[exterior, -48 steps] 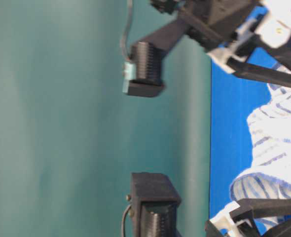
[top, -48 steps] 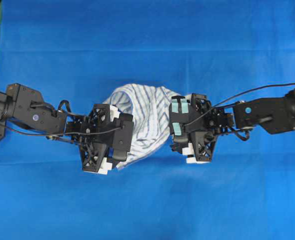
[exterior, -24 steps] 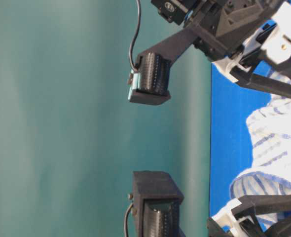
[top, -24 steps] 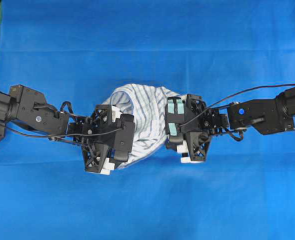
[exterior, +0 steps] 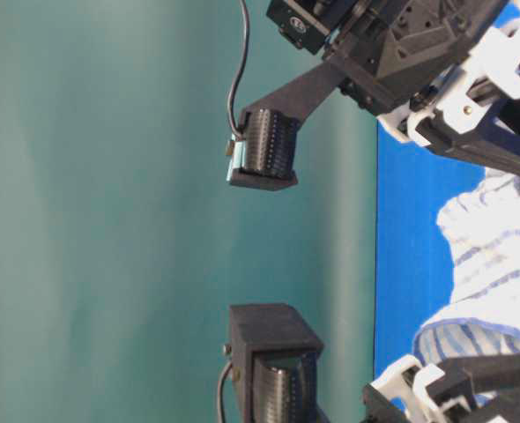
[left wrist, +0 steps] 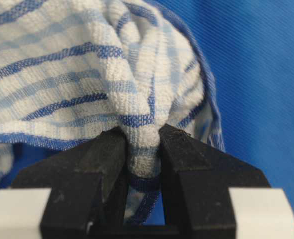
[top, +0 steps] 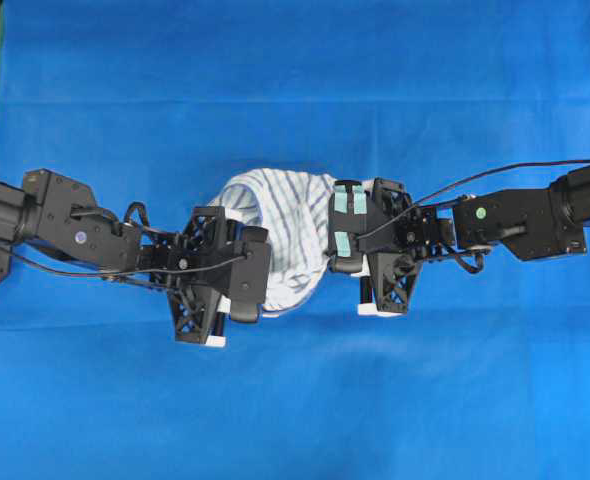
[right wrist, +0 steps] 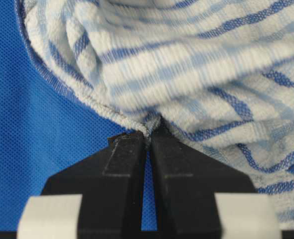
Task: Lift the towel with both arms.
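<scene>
The thin white cotton towel with blue and grey check stripes (top: pixel 290 235) lies bunched in the middle of the blue cloth-covered table (top: pixel 295 90), soft, light and floppy, so I'd expect it to sag between its two held ends. The black left gripper (left wrist: pixel 140 149) is clenched on a thick fold at its left side. The teal-taped right gripper (right wrist: pixel 148 142) pinches only a sliver of hem and might slip; no containers are about.
</scene>
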`<state>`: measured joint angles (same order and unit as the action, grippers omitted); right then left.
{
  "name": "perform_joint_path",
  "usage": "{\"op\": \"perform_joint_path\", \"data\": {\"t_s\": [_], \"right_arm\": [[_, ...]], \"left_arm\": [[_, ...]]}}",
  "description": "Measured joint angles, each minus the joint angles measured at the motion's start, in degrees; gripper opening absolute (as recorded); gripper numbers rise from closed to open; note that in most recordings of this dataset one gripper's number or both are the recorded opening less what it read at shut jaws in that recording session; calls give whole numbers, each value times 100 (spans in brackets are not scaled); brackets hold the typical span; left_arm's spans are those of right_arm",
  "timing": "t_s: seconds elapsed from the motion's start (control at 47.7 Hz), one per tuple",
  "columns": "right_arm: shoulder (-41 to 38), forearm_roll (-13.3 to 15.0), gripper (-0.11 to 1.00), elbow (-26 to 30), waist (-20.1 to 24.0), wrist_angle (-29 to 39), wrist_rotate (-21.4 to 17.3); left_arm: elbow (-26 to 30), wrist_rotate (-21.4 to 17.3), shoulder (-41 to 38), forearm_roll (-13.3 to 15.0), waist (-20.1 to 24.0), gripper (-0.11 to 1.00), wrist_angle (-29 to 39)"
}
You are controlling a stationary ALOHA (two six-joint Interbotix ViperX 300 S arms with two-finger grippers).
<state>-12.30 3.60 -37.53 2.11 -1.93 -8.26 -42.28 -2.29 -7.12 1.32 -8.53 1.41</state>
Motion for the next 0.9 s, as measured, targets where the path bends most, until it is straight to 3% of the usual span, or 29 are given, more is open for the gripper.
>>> {"op": "perform_joint_path", "data": {"t_s": [0.147, 0.398, 0.671, 0.901], "right_arm": [[448, 0, 4, 79, 9, 431, -26], [1723, 9, 4, 554, 18, 1802, 53], [2707, 44, 4, 1406, 9, 3182, 70], [3076, 255, 4, 2364, 18, 4157, 88]], "left_arm": [[176, 26, 457, 9, 9, 12, 475], [782, 18, 1573, 9, 281, 12, 1652], [1661, -18, 2487, 9, 527, 12, 2716], [2575, -35, 2786, -9, 668, 12, 3507]]}}
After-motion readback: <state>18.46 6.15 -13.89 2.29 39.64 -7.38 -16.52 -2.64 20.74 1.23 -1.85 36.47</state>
